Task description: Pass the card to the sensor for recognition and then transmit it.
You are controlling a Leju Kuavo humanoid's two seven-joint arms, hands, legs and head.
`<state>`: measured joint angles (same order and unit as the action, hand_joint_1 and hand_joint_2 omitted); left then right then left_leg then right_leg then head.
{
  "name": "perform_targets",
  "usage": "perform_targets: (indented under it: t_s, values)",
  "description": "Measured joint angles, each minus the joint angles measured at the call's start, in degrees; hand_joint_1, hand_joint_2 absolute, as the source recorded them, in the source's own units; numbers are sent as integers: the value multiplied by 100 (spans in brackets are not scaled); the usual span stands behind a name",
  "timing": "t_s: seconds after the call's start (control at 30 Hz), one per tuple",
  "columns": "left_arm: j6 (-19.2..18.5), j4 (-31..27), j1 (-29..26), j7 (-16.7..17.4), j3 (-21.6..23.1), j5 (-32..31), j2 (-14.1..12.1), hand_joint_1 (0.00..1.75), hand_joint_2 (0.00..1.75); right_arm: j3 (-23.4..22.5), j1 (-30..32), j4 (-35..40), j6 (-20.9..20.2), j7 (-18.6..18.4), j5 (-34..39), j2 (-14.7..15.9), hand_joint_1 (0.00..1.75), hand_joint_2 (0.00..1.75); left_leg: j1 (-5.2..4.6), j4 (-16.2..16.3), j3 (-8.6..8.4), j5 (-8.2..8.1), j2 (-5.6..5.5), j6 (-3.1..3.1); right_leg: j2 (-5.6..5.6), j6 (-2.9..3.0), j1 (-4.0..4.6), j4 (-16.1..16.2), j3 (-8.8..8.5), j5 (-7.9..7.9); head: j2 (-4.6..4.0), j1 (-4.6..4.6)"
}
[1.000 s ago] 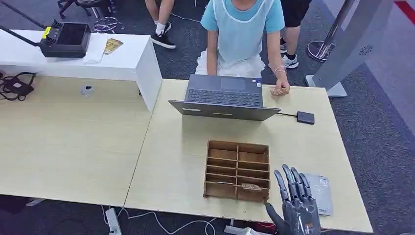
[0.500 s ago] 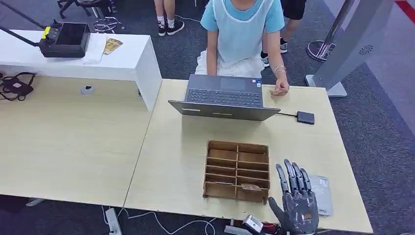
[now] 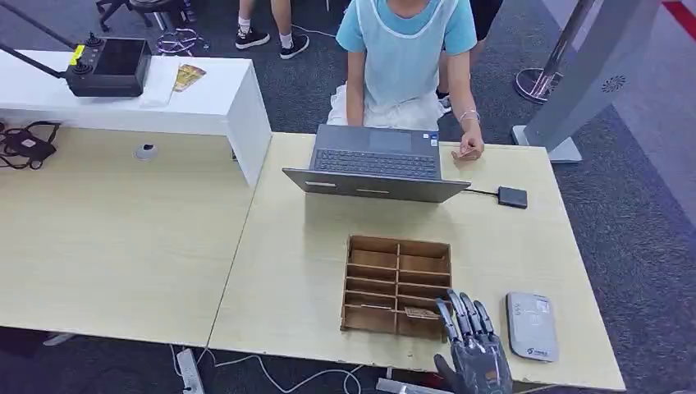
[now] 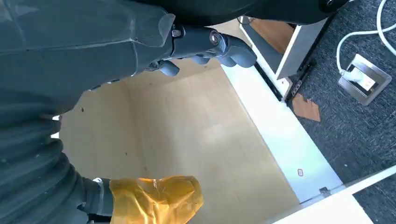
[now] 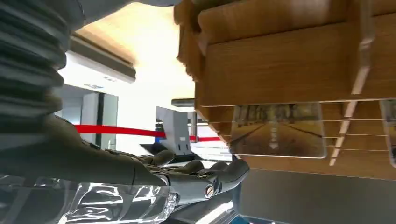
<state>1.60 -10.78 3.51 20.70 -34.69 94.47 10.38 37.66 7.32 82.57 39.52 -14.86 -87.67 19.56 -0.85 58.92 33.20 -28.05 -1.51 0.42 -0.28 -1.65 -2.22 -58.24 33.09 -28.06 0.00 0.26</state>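
Right hand [image 3: 472, 353] hovers at the near edge of the desk [image 3: 279, 271] with its fingers stretched out, slightly apart and holding nothing, their tips just short of the near right corner of the wooden slotted card rack [image 3: 398, 286]. The card [image 3: 422, 313] it needs stands in the nearest slot on the right, just ahead of the fingertips and a little to their left; the right wrist view shows its printed face [image 5: 276, 129] upright against a wooden divider, with the fingers [image 5: 205, 173] apart from it. The grey card sensor [image 3: 531, 325] lies flat on the desk just to the right of the hand, clear of the rack. To do this step well, I judge the hand should drift slightly left and forward so thumb and fingers straddle the card's top edge, then pinch the exposed edge and lift straight up along the slot, since a tilted pull could jam the card on the dividers or drag the light rack. Left hand [image 4: 205, 44] hangs away from the work, fingers loosely curled around nothing, below desk height
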Motion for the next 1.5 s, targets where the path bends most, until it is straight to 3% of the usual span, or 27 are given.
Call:
perform_targets:
  t_s: [0.63,1.1,1.17,1.3,1.33,1.37,1.5]
  values:
    - [11,0,2,-9,-107,0,9,0,175,-103,-28,212,7,234,-125,-321,0,175,0,0,-1,0,0,0,0,0,0,0,-1,0,0,-2]
    - [15,0,4,-13,-142,0,13,0,175,-146,-61,114,7,474,190,-428,0,175,0,0,0,0,0,0,0,0,0,0,-1,0,0,-2]
    - [15,0,5,-13,-157,0,15,0,175,-146,-72,66,7,487,210,-441,17,175,0,0,0,0,0,0,0,0,0,0,-1,0,0,-2]
    - [15,0,5,-13,-195,0,20,0,175,-175,-103,13,7,562,194,-474,21,175,0,0,-1,0,0,0,0,0,0,0,-1,0,0,0]
    - [15,0,5,-13,-197,0,20,0,175,-197,-108,9,7,577,186,-485,31,175,0,0,-1,0,0,0,0,0,0,0,-1,0,0,0]
    - [15,0,5,-13,-199,0,20,0,175,-216,-117,4,7,583,181,-500,56,175,0,0,-1,0,0,0,0,0,0,0,-1,0,0,-2]
    - [17,0,5,-13,-205,0,22,0,175,-295,-134,2,7,647,173,-544,42,175,0,0,-1,0,0,0,0,0,0,0,-1,0,0,0]
